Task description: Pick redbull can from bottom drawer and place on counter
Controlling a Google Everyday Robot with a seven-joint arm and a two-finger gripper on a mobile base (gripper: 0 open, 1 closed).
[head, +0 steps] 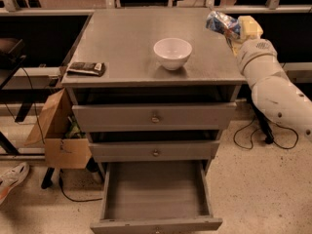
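Observation:
The redbull can [222,23] is blue and silver and lies tilted in my gripper [233,29], which is shut on it above the far right edge of the counter [126,43]. The white arm [273,89] reaches in from the right. The bottom drawer [155,195] is pulled open at the foot of the grey cabinet and its plain grey floor is bare. The two upper drawers are closed.
A white bowl [172,53] stands near the middle of the counter. A dark flat snack packet [86,68] lies at the counter's left front edge. A cardboard box [56,135] stands left of the cabinet. Cables [258,135] lie on the floor at the right.

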